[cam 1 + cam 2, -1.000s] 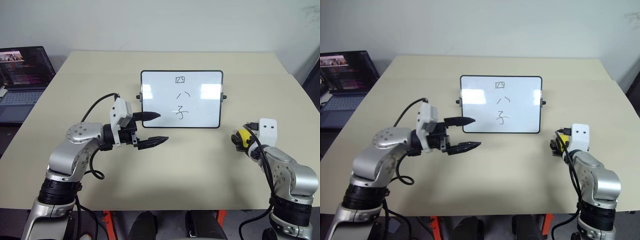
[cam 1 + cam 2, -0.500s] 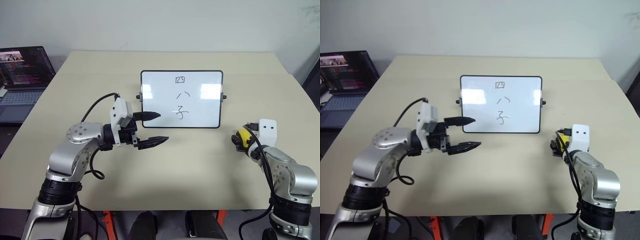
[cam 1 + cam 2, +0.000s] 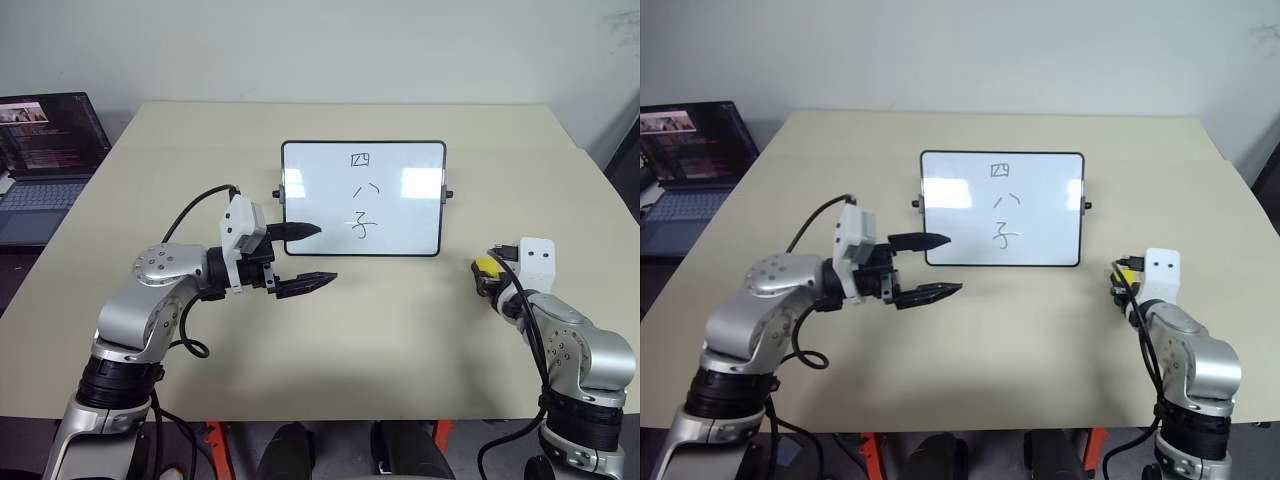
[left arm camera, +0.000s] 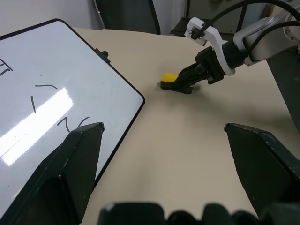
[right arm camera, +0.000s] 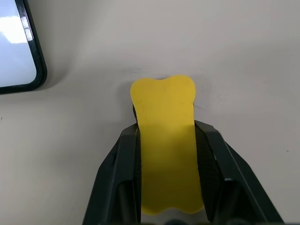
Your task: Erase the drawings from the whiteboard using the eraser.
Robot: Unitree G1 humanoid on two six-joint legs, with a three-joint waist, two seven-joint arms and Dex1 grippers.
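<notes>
Three drawings [image 3: 362, 192] remain on the whiteboard [image 3: 310, 205], left of the right end effector [image 5: 166, 140] clamping the eraser [image 5: 165, 122]; left end effector [image 3: 308, 256] wide.

Even, bright light falls from overhead, and two white glare patches sit on the whiteboard [image 3: 363, 198]. Soft shadows lie on the table [image 3: 400, 340] under both arms. Everything looks sharp.

Whiteboard [image 3: 363, 198] mid-table [image 3: 330, 340]; eraser [image 3: 485, 266] right of it; laptop [image 3: 45, 160] far left.
</notes>
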